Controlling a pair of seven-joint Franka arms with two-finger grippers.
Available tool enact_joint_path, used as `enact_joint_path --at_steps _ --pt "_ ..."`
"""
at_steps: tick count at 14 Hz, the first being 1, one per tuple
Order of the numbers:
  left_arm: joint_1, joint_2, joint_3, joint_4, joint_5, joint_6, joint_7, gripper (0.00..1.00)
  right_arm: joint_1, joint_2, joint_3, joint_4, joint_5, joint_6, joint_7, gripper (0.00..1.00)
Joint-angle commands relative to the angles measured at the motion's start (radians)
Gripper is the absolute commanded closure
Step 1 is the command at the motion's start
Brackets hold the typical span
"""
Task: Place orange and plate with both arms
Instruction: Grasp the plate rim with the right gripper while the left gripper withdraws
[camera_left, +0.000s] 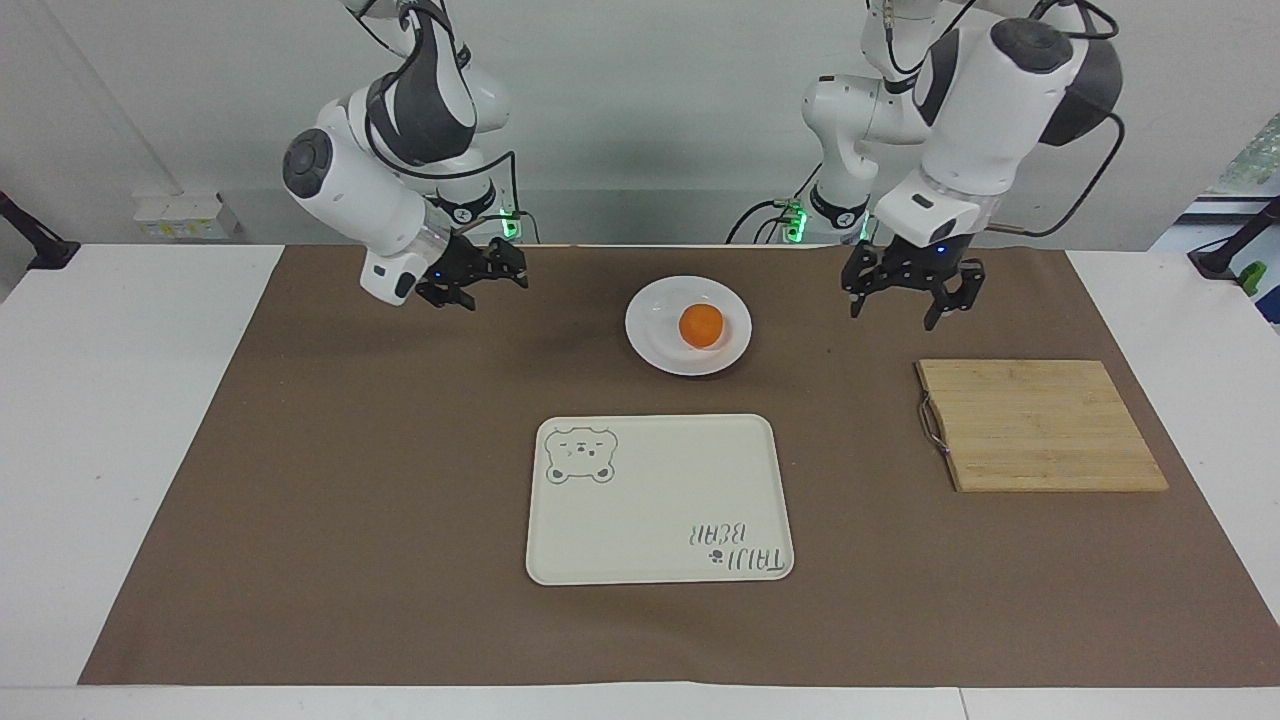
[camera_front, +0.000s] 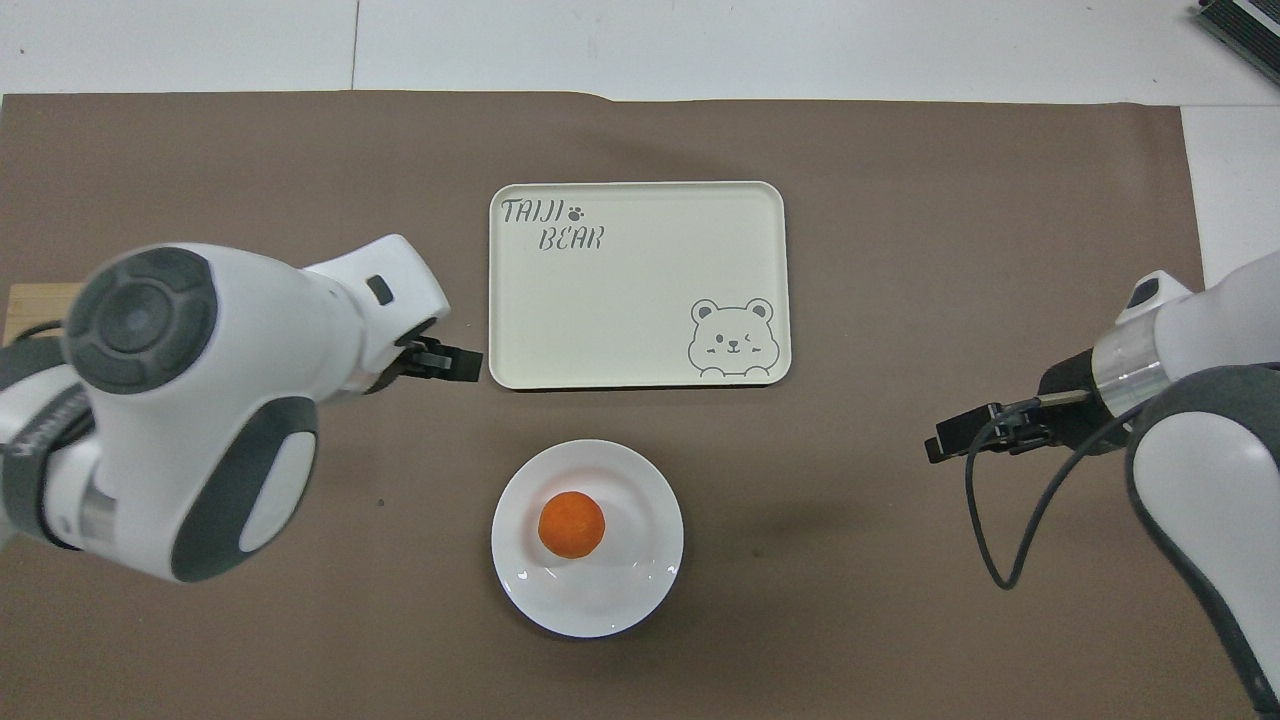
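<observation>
On one plate — one orange; two pincers, left pincer and right pincer, open.

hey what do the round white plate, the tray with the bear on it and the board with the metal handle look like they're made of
Plate: probably glazed ceramic, maybe melamine; glossy white with bright glints on the rim.
Tray: likely matte plastic; cream, no shine, printed bear and lettering.
Board: wood, likely bamboo; pale glued strips with visible grain, bare-looking finish, thin metal loop handle.
</observation>
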Motion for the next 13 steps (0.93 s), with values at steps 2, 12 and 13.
enact_joint_path --at_steps 2,12,13 --pt "0.105 0.011 -0.006 0.151 0.012 -0.180 0.145 0.00 0.069 0.006 -0.003 -0.108 0.205 0.132 -0.069 0.00" --pt "0.169 0.013 -0.003 0.247 0.018 -0.302 0.202 0.00 0.385 0.089 -0.003 -0.303 0.489 0.581 0.092 0.00" --pt "0.182 0.005 -0.005 0.238 0.013 -0.305 0.212 0.00 0.409 0.106 -0.003 -0.303 0.503 0.607 0.094 0.00"
